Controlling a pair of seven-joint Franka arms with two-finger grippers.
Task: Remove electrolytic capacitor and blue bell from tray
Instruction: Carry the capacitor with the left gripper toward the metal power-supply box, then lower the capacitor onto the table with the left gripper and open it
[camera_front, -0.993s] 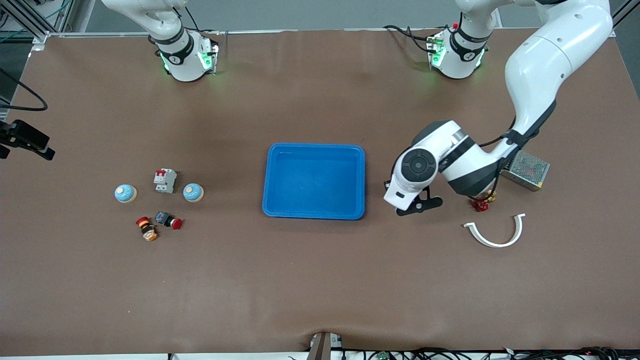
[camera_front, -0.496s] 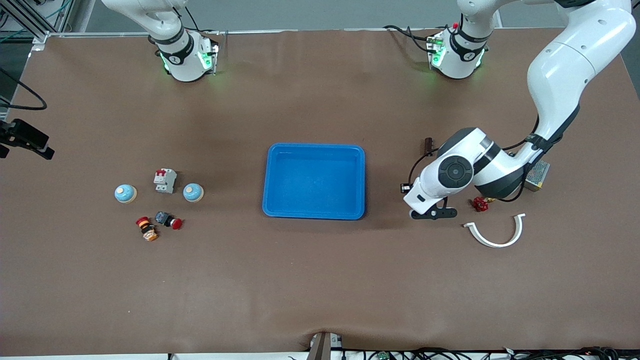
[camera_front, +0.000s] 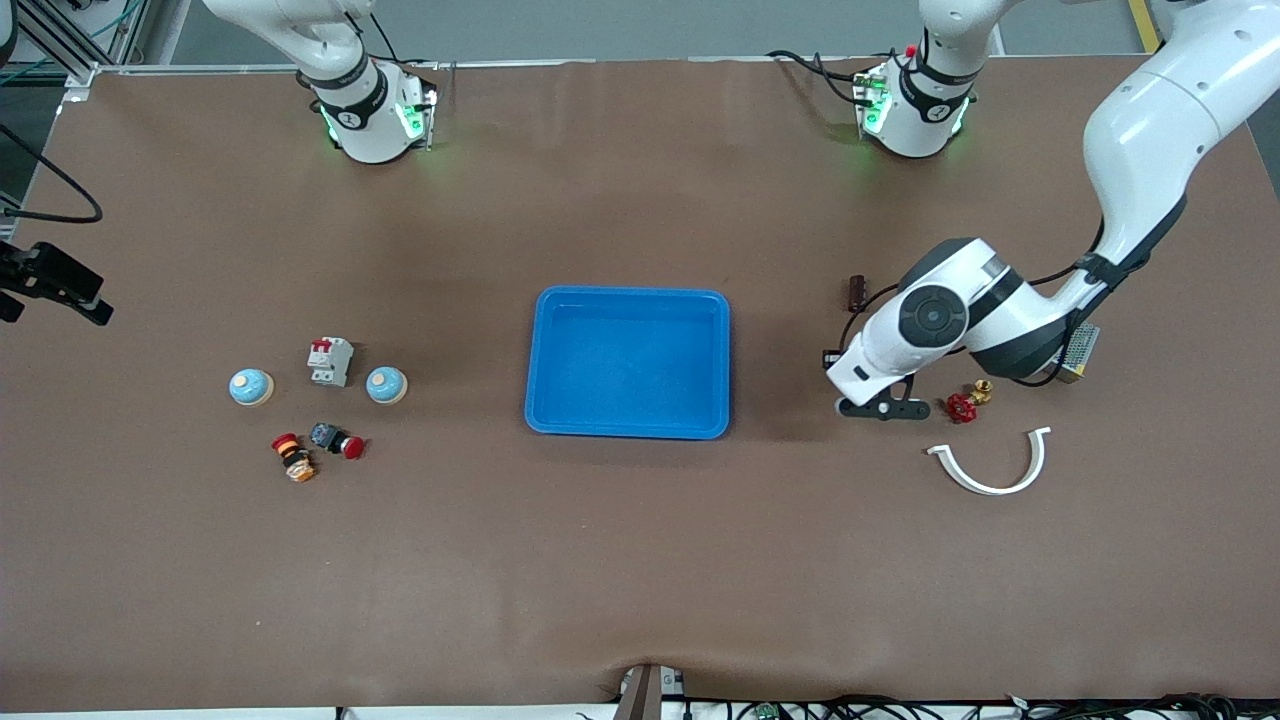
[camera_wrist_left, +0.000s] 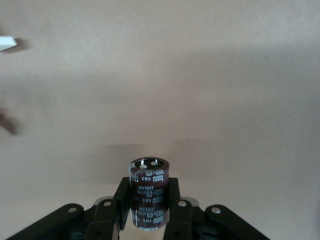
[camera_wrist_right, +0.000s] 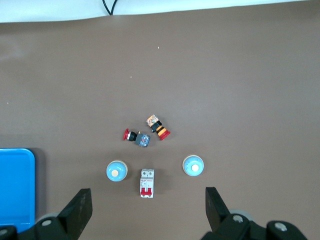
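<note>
Since a second ago my left arm has swung away from the tray (camera_front: 628, 362) toward its own end of the table, and the left gripper (camera_wrist_left: 148, 207) now hangs over bare table well clear of the tray's rim. Its fingers are pressed onto the electrolytic capacitor (camera_wrist_left: 148, 192), a dark brown can that stands upright between the pads in the left wrist view. In the front view a small dark cylinder (camera_front: 857, 291) shows just beside my forearm, away from the tray; it is not the capacitor I hold.

The tray itself looks empty: I see nothing on its blue floor. Two blue bells lie on the table well apart from the tray, toward the right arm's end, one bell (camera_front: 386, 385) nearer the tray and the other bell (camera_front: 250, 387) farther from it, with a small breaker (camera_front: 330, 361) between them.

My right gripper (camera_wrist_right: 147, 212) waits high above that cluster, its fingers spread wide and holding nothing.

So I judge both things are already out of the tray. What is left is to set the capacitor down on the table away from the tray and let go.
</note>
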